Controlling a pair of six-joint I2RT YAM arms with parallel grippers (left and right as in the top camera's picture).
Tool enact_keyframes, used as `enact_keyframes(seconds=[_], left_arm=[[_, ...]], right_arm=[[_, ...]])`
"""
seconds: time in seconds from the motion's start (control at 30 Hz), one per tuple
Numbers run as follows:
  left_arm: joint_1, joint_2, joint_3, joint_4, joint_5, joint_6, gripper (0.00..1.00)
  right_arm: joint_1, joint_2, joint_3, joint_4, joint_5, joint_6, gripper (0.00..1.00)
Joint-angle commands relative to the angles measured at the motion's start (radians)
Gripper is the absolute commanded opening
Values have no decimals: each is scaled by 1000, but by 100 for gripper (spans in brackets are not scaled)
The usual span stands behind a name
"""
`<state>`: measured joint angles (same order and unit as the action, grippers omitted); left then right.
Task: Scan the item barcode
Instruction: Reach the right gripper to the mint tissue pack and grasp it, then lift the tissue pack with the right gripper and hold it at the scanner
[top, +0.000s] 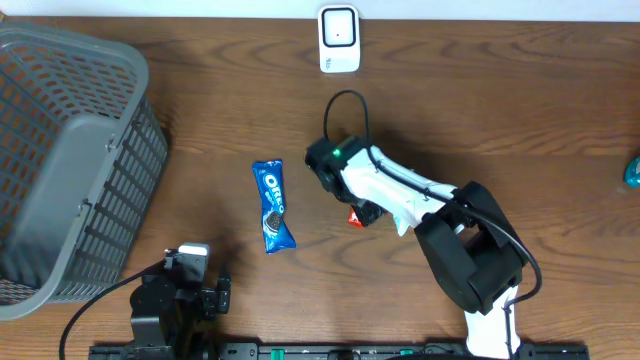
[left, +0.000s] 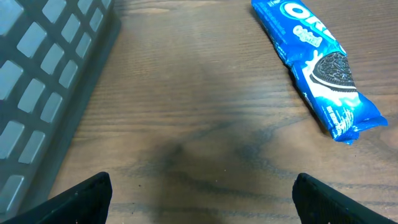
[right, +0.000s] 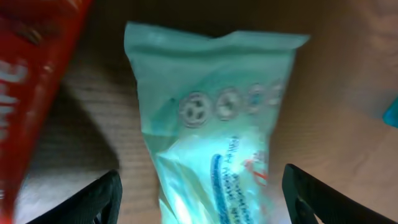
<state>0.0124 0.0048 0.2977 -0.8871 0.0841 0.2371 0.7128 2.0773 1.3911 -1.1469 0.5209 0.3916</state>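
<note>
- The right gripper (right: 202, 198) is released: in the right wrist view its two dark fingertips (right: 93, 200) stand apart, one on each side of a pale green packet (right: 211, 124), with bare wood showing between each tip and the packet.
- The pale green packet lies flat on the wooden table (top: 480, 110), lengthwise between the fingertips, with its crimped far end pointing away from the camera. Its print is blurred and no barcode can be made out.
- A red packet (right: 34, 93) lies just beside the pale one, outside that gripper's opening.
- The right arm (top: 400, 195) reaches from the near table edge towards the middle of the table, its wrist bent downward. From above it hides the pale packet.
- The white barcode scanner (top: 339, 39) stands at the far edge, well apart from the wrist.
- A blue Oreo pack (top: 272, 205) lies flat between the two arms.
- The left gripper (left: 208, 199) is also released, fingers wide with only bare table between them.
- The left arm (top: 185, 290) sits folded at the near edge, beside a grey basket (top: 60, 160).
</note>
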Motion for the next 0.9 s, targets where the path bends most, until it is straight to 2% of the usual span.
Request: enact_keyframes(seconds=[0.0, 0.1, 0.13, 0.23, 0.3, 0.33, 0.5, 0.6, 0.7, 0.83, 0.87], left_arm=[[4, 0, -2, -2, 10, 9, 93], [4, 0, -2, -3, 10, 9, 93], [4, 0, -2, -3, 10, 9, 93], [4, 0, -2, -3, 10, 9, 93], [4, 0, -2, -2, 10, 9, 93], [4, 0, -2, -3, 10, 9, 93], [4, 0, -2, -2, 10, 10, 93], [4, 0, -2, -3, 10, 9, 93], [4, 0, -2, -3, 10, 9, 93], [4, 0, -2, -3, 10, 9, 93], [4, 0, -2, -2, 10, 9, 93]], right_arm=[[2, 6, -69, 60, 20, 23, 77], [2, 6, -122, 123, 27, 23, 69], [2, 6, -134, 138, 31, 23, 63], [0, 6, -153, 175, 54, 23, 34], [0, 6, -150, 187, 67, 23, 9], [0, 6, -143, 186, 73, 23, 1], [1, 6, -45, 88, -30, 19, 1], [-9, -1, 88, -57, -196, -39, 1], [-31, -21, 227, -179, -468, -187, 1], [-94, -34, 375, -355, -978, -526, 1], [-105, -34, 383, -378, -1038, -576, 1]])
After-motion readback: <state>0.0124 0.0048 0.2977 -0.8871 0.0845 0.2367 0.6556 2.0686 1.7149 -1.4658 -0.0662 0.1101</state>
